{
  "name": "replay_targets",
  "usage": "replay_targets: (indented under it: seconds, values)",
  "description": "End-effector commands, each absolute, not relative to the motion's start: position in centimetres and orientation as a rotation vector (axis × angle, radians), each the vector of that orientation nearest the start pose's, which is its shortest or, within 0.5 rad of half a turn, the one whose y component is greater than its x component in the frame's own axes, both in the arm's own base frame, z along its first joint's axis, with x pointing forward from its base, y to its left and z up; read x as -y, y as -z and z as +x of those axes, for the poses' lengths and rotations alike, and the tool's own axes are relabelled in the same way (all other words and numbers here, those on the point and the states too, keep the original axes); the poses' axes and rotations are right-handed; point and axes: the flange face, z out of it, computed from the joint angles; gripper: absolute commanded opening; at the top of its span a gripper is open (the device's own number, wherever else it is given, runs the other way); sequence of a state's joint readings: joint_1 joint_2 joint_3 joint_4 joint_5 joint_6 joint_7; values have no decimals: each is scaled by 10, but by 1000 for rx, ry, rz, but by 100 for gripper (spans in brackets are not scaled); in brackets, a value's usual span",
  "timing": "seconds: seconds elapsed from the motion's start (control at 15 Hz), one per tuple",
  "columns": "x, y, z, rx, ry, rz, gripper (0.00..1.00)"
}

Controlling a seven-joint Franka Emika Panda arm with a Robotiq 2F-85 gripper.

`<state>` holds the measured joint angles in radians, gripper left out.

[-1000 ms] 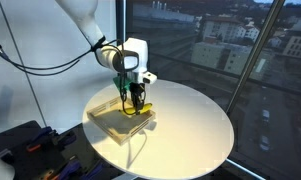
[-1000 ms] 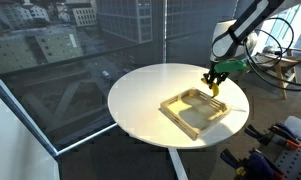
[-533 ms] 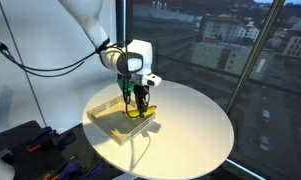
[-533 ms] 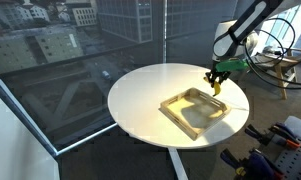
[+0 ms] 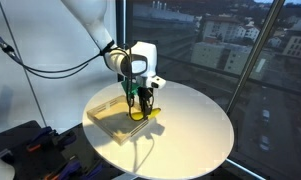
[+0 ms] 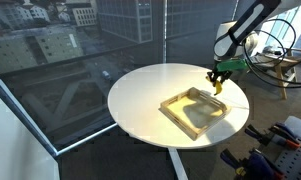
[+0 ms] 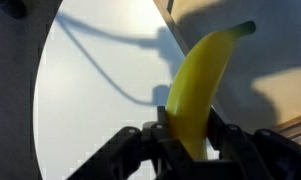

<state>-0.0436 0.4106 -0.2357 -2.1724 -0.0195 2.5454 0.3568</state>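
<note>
While in hand (image 7: 188, 128), banana (image 7: 202, 80) near-horizontal.

No readable text, label, brand or number shows anywhere.

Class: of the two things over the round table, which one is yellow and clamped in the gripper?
The banana: yellow, curved, clamped in the gripper. The pale wooden tray lies flat on the table, ungripped.
</note>
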Motion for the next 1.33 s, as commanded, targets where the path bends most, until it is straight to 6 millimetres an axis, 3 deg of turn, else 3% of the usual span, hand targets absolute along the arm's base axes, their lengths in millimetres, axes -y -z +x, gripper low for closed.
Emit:
replay_targets:
  seconds: [0.0, 0.27, 0.33, 1.07, 1.13, 1.27]
  values:
    - [162, -206, 545, -1004, -58, -3096, 16]
    - [159, -201, 540, -972, -42, -3102, 16]
    - [158, -201, 540, -971, -44, -3102, 41]
    - [158, -198, 539, -970, -52, -3103, 41]
    - [157, -200, 539, -970, -49, -3098, 16]
    - [159, -202, 541, -977, -44, -3087, 16]
